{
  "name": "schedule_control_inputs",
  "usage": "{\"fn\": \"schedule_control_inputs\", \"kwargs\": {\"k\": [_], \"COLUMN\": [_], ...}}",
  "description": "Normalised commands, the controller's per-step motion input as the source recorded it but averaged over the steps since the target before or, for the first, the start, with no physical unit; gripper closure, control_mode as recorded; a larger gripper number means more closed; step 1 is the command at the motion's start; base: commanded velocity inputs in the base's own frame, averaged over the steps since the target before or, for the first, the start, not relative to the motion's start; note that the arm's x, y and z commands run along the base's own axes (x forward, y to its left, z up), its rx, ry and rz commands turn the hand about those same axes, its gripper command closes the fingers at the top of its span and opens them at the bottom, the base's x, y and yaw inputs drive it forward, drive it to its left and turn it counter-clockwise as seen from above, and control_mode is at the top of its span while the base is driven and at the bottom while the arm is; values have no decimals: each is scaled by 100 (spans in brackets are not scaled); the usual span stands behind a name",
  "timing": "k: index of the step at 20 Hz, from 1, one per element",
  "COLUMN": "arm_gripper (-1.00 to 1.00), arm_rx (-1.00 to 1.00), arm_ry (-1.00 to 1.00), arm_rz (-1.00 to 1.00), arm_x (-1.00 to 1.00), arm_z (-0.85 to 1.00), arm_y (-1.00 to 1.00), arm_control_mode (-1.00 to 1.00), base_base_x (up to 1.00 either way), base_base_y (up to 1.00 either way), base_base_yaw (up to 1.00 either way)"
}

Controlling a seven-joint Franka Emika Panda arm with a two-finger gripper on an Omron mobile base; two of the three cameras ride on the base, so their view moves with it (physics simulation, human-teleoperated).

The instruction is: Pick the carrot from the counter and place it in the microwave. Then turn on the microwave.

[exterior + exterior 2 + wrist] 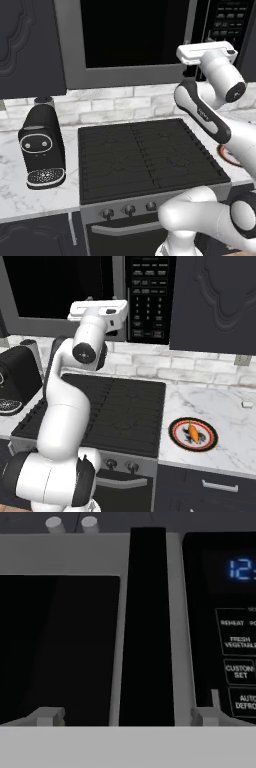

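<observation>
Hand view: gripper (125, 714) spread wide, empty, facing microwave (145, 632) door handle

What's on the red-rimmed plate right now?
The carrot lies on the plate, on the counter right of the stovetop. In the left base view the arm covers most of the plate, hiding the carrot.

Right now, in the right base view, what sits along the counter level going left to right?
Coffee machine → stovetop → plate holding the carrot → bare counter.
</observation>
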Motion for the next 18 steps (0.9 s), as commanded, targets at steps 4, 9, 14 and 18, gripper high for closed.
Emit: {"fn": "schedule_control_inputs", "kwargs": {"k": [4,9,14,18], "arm_gripper": [-100,-100,-100,-100], "arm_rx": [0,1,4,1], "arm_ry": [2,3,5,5], "arm_rz": [0,0,0,0], "arm_x": [27,27,19,17], "arm_z": [14,19,22,17], "arm_y": [-1,-1,-4,0], "arm_control_mode": [-100,-100,-100,-100], "base_base_x": [0,0,0,0], "base_base_y": [0,0,0,0], "base_base_yaw": [0,0,0,0]}}
